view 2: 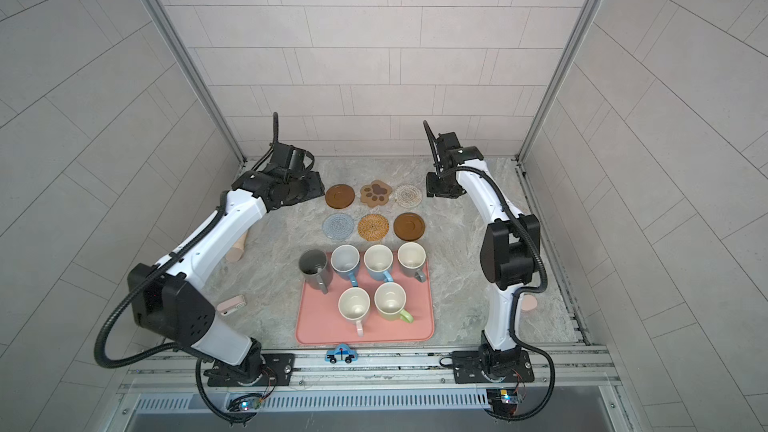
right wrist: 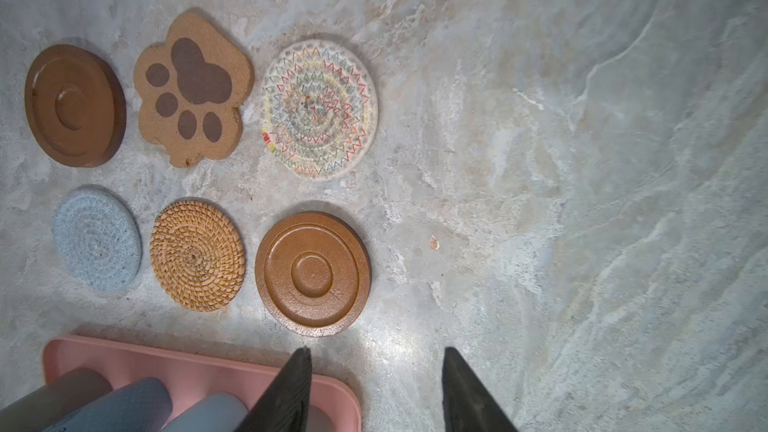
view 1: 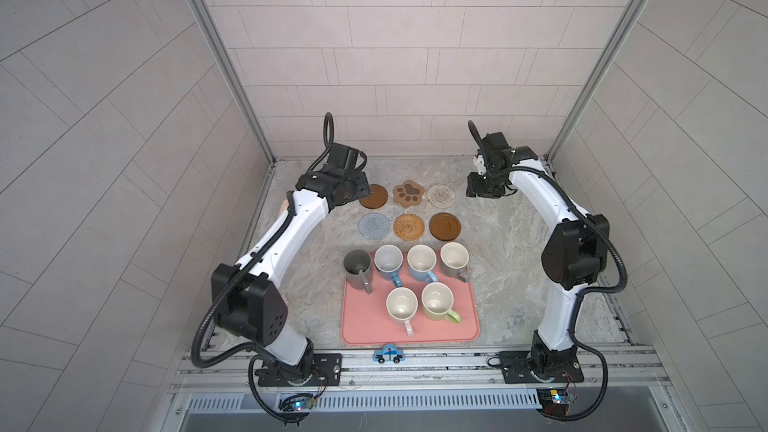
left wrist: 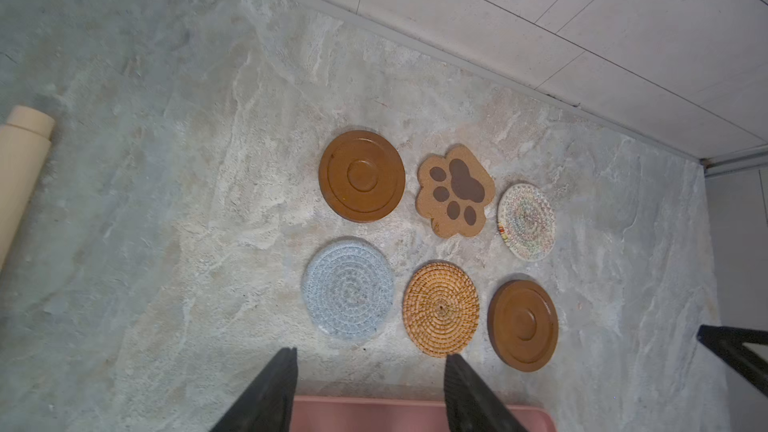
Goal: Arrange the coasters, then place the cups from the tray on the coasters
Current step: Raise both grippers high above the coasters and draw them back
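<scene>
The six coasters point(view 1: 409, 226) lie in two rows of three on the tabletop point(view 1: 511, 243), between the two tools. The left tool point(left wrist: 371, 353) hangs just beside the far brown disc point(view 1: 373, 196), jaws spread and empty. The right tool point(right wrist: 377, 351) hangs near the cream mat point(view 1: 441, 195), likewise released and empty. All six cups point(view 1: 422, 259) stand on the tray point(view 1: 365, 326), on the near side of the coasters. Both arms reach forward with elbows raised and wrists bent down.

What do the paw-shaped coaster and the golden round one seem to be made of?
Paw-print coaster: probably cork, matte, with a speckled grainy surface and darker printed pads. Golden round coaster: likely woven rattan, with slightly glossy strands coiled in a spiral.
</scene>
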Action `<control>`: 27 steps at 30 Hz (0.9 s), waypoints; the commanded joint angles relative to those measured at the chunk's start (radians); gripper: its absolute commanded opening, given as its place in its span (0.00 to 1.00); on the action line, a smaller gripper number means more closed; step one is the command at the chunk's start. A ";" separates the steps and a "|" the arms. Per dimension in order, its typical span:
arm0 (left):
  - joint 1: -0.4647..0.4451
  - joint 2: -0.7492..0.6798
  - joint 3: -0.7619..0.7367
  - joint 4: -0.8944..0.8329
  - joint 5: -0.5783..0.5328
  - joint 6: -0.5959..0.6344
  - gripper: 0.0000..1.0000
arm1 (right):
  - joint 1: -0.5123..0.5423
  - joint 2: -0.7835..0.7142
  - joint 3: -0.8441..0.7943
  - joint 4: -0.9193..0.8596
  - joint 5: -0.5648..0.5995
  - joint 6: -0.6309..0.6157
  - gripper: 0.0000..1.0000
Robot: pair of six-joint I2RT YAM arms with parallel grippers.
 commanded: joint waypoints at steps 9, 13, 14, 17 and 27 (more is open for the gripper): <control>0.022 -0.176 -0.215 0.098 0.024 0.153 0.67 | 0.135 -0.256 -0.210 0.067 0.263 0.041 0.55; 0.023 -0.249 -0.294 0.129 0.013 0.121 0.68 | 0.171 -0.335 -0.274 0.078 0.274 0.059 0.55; 0.022 -0.270 -0.313 0.139 0.015 0.120 0.68 | 0.177 -0.352 -0.284 0.072 0.280 0.059 0.55; 0.023 -0.321 -0.338 0.124 0.003 0.131 0.69 | 0.187 -0.392 -0.310 0.062 0.290 0.061 0.56; 0.024 -0.418 -0.387 0.125 -0.018 0.142 0.72 | 0.309 -0.422 -0.408 0.086 0.363 0.095 0.57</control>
